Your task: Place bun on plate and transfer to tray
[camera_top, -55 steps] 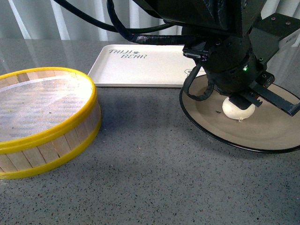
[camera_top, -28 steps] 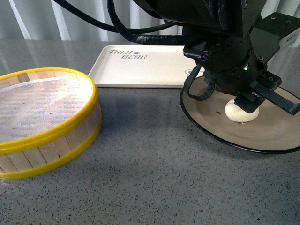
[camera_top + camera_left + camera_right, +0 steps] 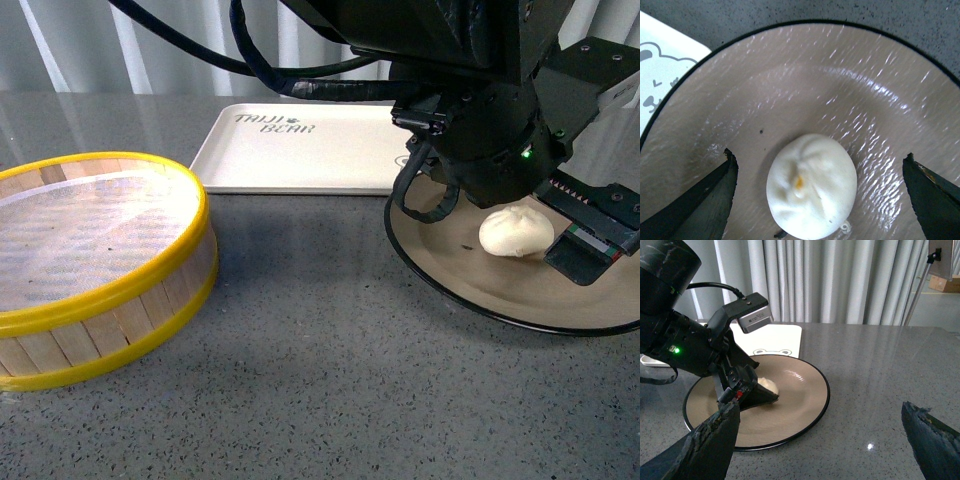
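Grey speckled counter (image 3: 320,400). I see the bun (image 3: 515,230) sitting on the plate (image 3: 450,275), near its middle, pleats up. My left gripper (image 3: 819,159) hangs over the plate, fingers spread wide either side of the bun, clear of it. My right gripper (image 3: 820,407) is also spread, empty, off the plate. The tray (image 3: 300,150) lies just beside the plate, and the bamboo steamer (image 3: 90,260) is well apart from it.

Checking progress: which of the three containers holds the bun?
The round beige black-rimmed plate holds the cream-white steamed bun; the yellow-rimmed bamboo steamer and cream rectangular tray show none.
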